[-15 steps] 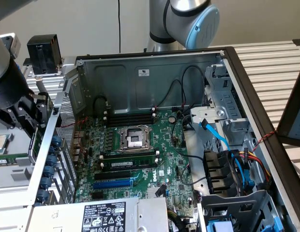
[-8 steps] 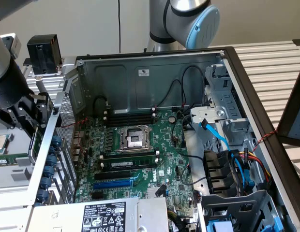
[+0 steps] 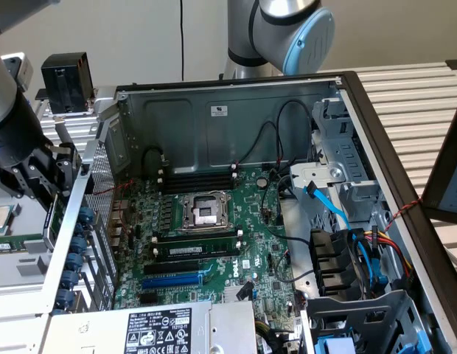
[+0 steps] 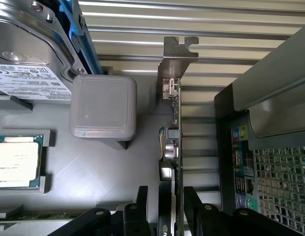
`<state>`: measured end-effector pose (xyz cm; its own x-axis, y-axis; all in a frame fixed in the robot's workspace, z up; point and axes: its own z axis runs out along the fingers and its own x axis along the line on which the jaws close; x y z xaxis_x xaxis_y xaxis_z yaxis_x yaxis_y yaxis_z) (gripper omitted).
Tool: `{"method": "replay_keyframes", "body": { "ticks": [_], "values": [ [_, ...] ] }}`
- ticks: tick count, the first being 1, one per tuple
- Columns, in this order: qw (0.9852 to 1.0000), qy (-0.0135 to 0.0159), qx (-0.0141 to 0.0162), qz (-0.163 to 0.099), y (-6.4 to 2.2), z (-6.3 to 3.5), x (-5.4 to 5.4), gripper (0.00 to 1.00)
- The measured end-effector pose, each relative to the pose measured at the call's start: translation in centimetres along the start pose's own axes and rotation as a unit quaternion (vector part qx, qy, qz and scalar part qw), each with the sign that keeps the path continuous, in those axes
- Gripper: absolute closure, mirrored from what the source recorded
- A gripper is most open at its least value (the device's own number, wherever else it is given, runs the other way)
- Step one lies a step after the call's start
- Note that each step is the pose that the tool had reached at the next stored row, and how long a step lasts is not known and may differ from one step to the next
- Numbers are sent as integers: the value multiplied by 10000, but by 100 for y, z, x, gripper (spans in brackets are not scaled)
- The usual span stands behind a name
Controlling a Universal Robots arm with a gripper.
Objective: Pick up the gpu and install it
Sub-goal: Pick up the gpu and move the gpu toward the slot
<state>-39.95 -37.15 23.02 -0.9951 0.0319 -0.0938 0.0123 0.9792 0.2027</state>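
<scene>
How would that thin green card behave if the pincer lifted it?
Probably stiff: the gpu is a flat board with a metal bracket. Likely fragile, given exposed small parts. Standing on edge, it may tip if nudged.

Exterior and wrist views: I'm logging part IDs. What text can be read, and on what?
"DELL", probably: white print on the motherboard.
Power supply label: too small to read.
Case wall sticker: too small.
Drive label: blurred.
CPU print: blurred.

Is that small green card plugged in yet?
No, out: the green circuit card with silver bracket stands on edge outside the metal case.
</scene>
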Motion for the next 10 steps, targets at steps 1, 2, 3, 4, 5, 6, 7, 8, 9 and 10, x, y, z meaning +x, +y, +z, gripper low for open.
{"method": "replay_keyframes", "body": {
  "ticks": [1, 2, 3, 4, 5, 6, 7, 8, 9, 10],
  "values": [
    [10000, 0, 0, 0, 0, 1, 0, 58],
    [10000, 0, 0, 0, 0, 2, -1, 58],
    [10000, -1, 0, 0, -1, 2, -2, 58],
    [10000, -1, -1, -1, -1, 3, -2, 58],
    [10000, -1, -1, -1, -1, 4, -3, 58],
    [10000, -2, -1, -1, -1, 4, -4, 58],
    [10000, -1, -1, 0, -1, 3, -5, 58],
    [10000, -1, -1, -1, -1, 3, -6, 58],
    [10000, -1, -1, 0, -1, 3, -7, 58],
    [10000, -1, -1, -1, -1, 4, -8, 60]
  ]
}}
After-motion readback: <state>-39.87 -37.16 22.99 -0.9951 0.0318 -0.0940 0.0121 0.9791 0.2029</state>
